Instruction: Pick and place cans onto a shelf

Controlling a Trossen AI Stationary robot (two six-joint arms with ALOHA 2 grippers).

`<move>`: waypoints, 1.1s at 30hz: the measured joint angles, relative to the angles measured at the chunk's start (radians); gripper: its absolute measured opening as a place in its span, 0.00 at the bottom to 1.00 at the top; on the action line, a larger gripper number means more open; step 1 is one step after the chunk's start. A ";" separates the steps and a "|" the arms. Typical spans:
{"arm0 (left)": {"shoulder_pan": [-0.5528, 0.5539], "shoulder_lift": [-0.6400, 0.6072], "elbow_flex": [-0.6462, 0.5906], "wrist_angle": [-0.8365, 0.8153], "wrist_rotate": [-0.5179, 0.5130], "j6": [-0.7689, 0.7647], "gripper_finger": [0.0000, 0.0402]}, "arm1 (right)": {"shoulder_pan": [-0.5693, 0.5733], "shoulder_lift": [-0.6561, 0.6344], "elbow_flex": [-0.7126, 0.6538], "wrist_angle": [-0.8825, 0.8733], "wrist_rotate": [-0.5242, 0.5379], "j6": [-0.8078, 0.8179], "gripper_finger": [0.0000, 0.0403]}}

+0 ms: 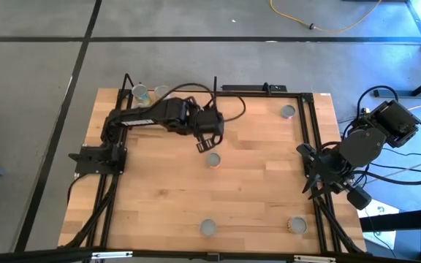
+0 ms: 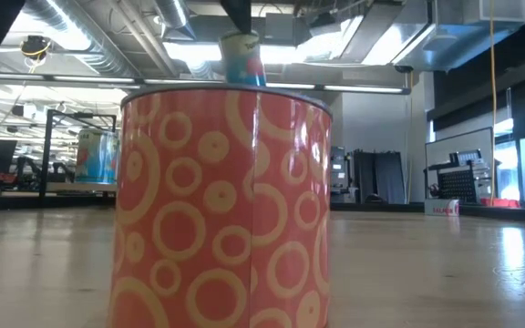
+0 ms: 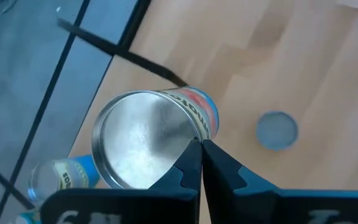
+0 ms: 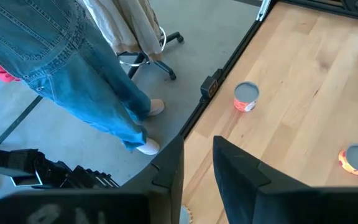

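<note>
Left gripper (image 3: 201,144) fingers pinch rim of shiny blue-red tin can (image 3: 157,134). Carry level toward far-left cans (image 1: 143,93). Right gripper (image 4: 197,158) fingers apart, right edge of surface (image 1: 254,190).

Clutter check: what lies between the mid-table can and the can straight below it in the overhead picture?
Nothing: in the high view, only bare tabletop separates the middle can and the lower can.

Pale wooden tabletop (image 1: 254,190) with smooth satin planks, thin black metal rods (image 1: 315,146) along its edge, cans (image 3: 151,140) with brushed silver metal ends, glossy printed orange can (image 2: 224,210), matt black gripper fingers (image 3: 191,168), grey concrete floor (image 1: 35,109)
</note>
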 joint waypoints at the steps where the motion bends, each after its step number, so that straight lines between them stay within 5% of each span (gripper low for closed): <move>1: 0.010 0.000 -0.008 0.000 0.000 -0.001 0.00 | 0.000 0.000 0.000 0.000 0.000 0.001 0.22; 10: 0.068 -0.038 -0.177 0.000 -0.004 0.002 0.00 | 0.000 0.000 0.000 0.000 0.000 0.001 0.22; 23: 0.129 -0.298 -0.608 0.032 0.000 -0.107 0.00 | 0.000 -0.001 -0.001 0.000 0.000 -0.050 0.22; 33: 0.183 -0.372 -0.893 0.237 -0.045 -0.084 0.00 | 0.000 -0.001 -0.001 0.000 0.036 -0.050 0.22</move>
